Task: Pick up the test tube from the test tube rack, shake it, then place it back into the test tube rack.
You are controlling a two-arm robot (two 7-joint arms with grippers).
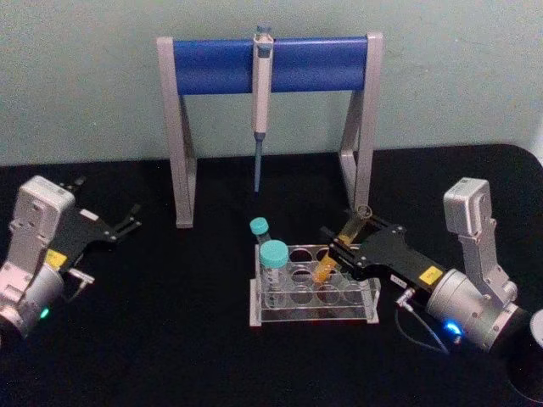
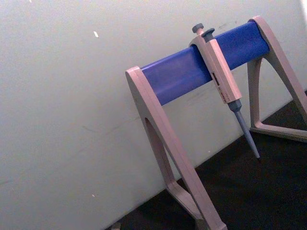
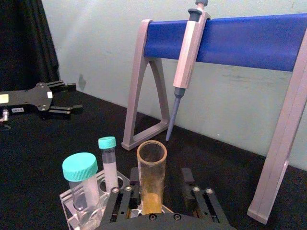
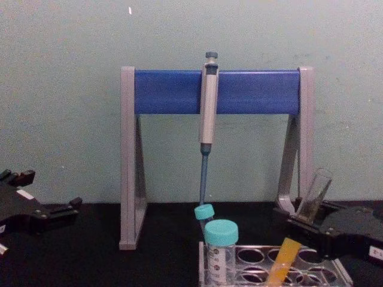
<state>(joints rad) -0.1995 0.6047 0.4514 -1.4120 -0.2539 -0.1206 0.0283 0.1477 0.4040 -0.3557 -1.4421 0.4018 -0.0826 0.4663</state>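
On the left of the black table (image 1: pixel 170 339) we see the left gripper (image 1: pixel 109 201) resting low, its jaws spread wide and holding nothing. Behind the middle stands the grey-and-blue pipette stand (image 1: pixel 212 66) with a pipette (image 1: pixel 261 93) hanging from its bar. In front of it sits the test tube rack (image 1: pixel 312 318), with two teal-capped tubes (image 1: pixel 273 254) upright at its left end. The test tube (image 1: pixel 327 267) leans up and to the right, its orange-filled lower end at a back-row hole. The right gripper (image 1: pixel 338 250) brackets its middle. In the right wrist view we see one finger (image 3: pixel 128 199) against the glass and a narrow gap at the other, so the jaws are not clamped.
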